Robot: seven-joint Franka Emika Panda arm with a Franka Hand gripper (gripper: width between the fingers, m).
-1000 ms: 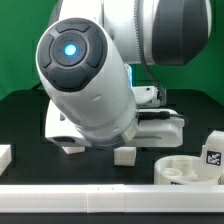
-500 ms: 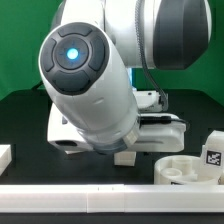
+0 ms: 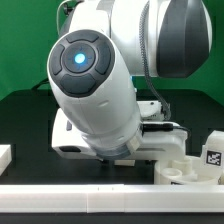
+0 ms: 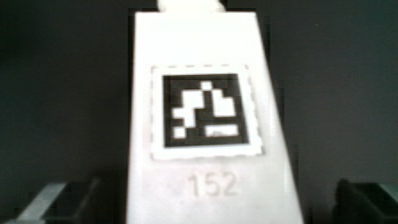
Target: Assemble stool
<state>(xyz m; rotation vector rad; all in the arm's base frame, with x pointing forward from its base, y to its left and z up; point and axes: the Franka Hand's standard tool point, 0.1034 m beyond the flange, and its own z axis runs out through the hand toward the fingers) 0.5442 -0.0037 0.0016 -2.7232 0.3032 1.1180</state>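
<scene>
Fingers [image 4: 57,205]: spread wide, holding nothing, 1 on each side of the leg, clear of it.
Leg [image 4: 199,60]: white, lying on the dark counter [image 4: 54,90], tag 152 facing the wrist camera.
Seat disc [image 3: 185,168]: at the exterior view's right, near another tagged leg [image 3: 213,150].

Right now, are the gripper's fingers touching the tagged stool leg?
Apart. The wrist view shows the stool leg lying between the open gripper's two fingers, with a dark gap on each side.
</scene>
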